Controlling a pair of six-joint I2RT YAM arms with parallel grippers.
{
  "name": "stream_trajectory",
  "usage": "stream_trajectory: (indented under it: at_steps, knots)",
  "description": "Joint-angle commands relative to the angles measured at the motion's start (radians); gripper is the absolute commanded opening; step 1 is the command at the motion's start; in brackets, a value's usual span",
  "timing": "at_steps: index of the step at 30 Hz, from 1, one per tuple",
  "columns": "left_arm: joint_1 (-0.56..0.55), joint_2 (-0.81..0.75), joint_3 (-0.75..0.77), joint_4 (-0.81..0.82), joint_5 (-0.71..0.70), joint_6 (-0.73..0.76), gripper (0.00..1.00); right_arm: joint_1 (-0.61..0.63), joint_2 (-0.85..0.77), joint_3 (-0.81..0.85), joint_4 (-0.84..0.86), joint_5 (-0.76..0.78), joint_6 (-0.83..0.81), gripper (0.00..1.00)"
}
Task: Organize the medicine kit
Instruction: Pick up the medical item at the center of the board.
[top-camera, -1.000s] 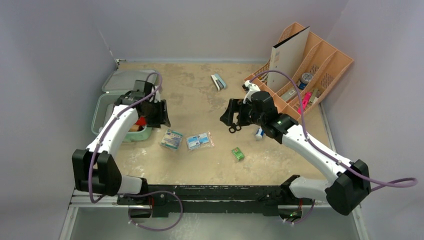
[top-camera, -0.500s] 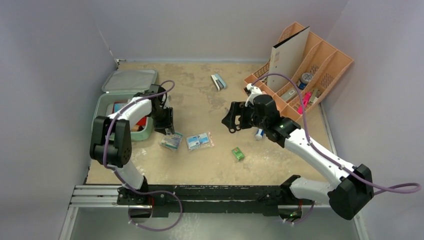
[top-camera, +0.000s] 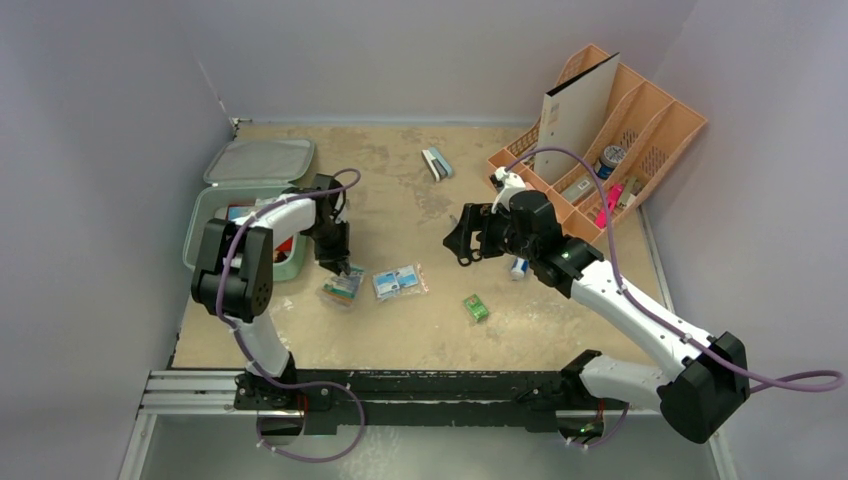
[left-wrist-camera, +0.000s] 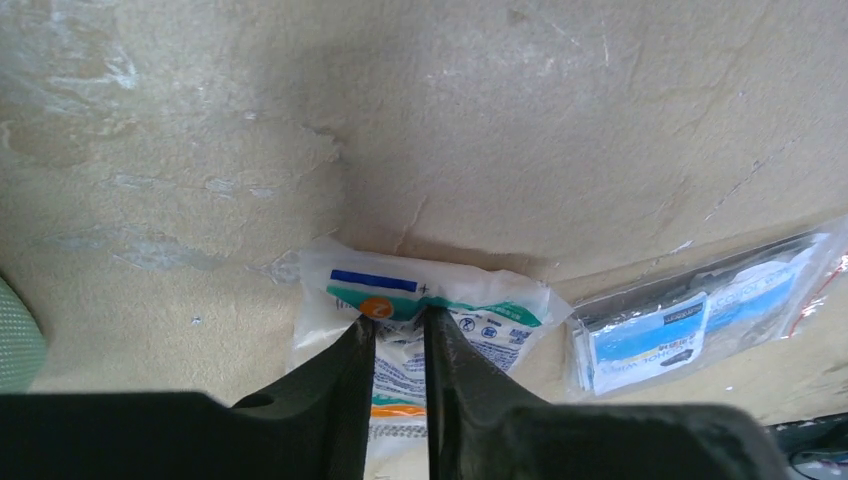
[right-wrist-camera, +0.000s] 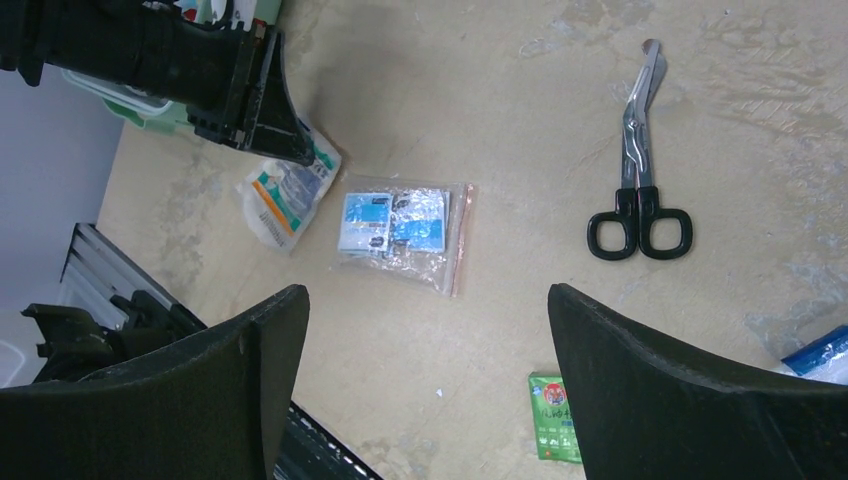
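1. Medicine kit (top-camera: 255, 160): lid open, we place it just left of the left gripper (left-wrist-camera: 400, 322).
2. Right gripper (right-wrist-camera: 425, 300): jaws spread wide, holding nothing.
3. Left gripper: fingers narrowed onto the white packet (left-wrist-camera: 480, 310) beneath them; we cannot tell whether they grasp it.

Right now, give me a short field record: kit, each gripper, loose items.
medicine kit: lid open, at far left
left gripper: jaws nearly together over white packet, grip unconfirmed
right gripper: open, empty, hovering
loose items: clear bag of blue sachets, scissors, small green box
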Motion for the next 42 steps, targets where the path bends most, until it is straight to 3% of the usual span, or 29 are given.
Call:
stream_trajectory:
  at_steps: [1, 6, 15, 19, 24, 26, 31, 35, 42]
  knots:
    - [-0.033, 0.010, 0.004, 0.003, -0.079, -0.012, 0.14, 0.002, -0.015, -0.006, 0.040, -0.018, -0.017, 0.91]
    - [-0.036, -0.034, -0.001, -0.008, -0.080, -0.033, 0.00, 0.002, -0.021, -0.012, 0.045, -0.013, -0.017, 0.91]
    - [-0.036, -0.164, 0.039, -0.043, -0.057, -0.060, 0.00, 0.002, -0.020, -0.012, 0.050, -0.022, -0.011, 0.92]
    - [-0.030, -0.224, 0.115, -0.094, -0.116, -0.063, 0.00, 0.002, -0.020, -0.015, 0.056, -0.026, -0.007, 0.92]
    - [0.094, -0.286, 0.187, -0.110, -0.162, -0.127, 0.00, 0.002, -0.029, -0.017, 0.053, -0.027, -0.009, 0.92]
    - [0.181, -0.323, 0.179, -0.062, -0.110, -0.184, 0.00, 0.002, -0.035, -0.017, 0.049, -0.023, -0.013, 0.92]
    - [0.334, -0.408, 0.154, 0.034, -0.146, -0.341, 0.00, 0.002, -0.054, -0.023, 0.044, -0.015, -0.019, 0.92]
    - [0.467, -0.441, 0.106, 0.088, -0.147, -0.563, 0.00, 0.002, -0.059, -0.026, 0.042, -0.014, -0.020, 0.92]
    - [0.570, -0.396, 0.061, 0.040, -0.214, -0.933, 0.00, 0.002, -0.065, -0.024, 0.035, -0.022, -0.019, 0.92]
